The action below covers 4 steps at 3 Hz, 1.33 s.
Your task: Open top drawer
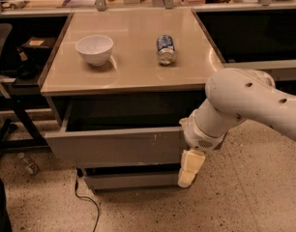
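The top drawer point(114, 148) of the grey cabinet stands pulled out from under the beige countertop. Its flat grey front shows small white scratches right of centre, and its inside is dark. My gripper point(189, 169) hangs downward from the white arm point(240, 105), at the right end of the drawer front and just below its lower edge. It holds nothing that I can see. A narrower grey drawer point(131, 180) sits below, pushed further in.
On the countertop point(138, 76) a white bowl point(94, 49) stands at the left and a can point(165, 49) lies on its side near the middle. A black cable point(85, 202) trails on the speckled floor. Dark shelves and a chair stand to the left.
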### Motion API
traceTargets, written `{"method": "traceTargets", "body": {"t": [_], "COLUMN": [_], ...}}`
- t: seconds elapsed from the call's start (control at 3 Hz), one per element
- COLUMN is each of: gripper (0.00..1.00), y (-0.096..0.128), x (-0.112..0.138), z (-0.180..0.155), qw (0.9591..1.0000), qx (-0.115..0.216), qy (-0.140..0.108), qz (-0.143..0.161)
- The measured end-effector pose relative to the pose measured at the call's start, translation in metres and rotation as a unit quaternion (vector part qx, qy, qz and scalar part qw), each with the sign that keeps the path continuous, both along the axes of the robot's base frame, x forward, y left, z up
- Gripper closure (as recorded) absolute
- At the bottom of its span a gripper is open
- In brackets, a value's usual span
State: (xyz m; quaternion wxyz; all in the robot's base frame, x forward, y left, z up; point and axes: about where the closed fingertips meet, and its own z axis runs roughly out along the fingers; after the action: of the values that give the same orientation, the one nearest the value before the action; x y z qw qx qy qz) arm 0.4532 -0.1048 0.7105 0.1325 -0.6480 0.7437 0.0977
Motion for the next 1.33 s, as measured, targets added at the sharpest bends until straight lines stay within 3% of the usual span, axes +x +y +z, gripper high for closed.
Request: {"method": "traceTargets", "body": {"t": [0.67,1.33], "gripper": [0.0,0.0], "y": [0.033,0.055], "x": [0.044,0.06], "z": [-0.013,-0.043], "qw": [0.9998,0.9993], "qx": [0.005,0.0], "qy": [-0.006,0.01], "qz": [0.017,0.035]}}
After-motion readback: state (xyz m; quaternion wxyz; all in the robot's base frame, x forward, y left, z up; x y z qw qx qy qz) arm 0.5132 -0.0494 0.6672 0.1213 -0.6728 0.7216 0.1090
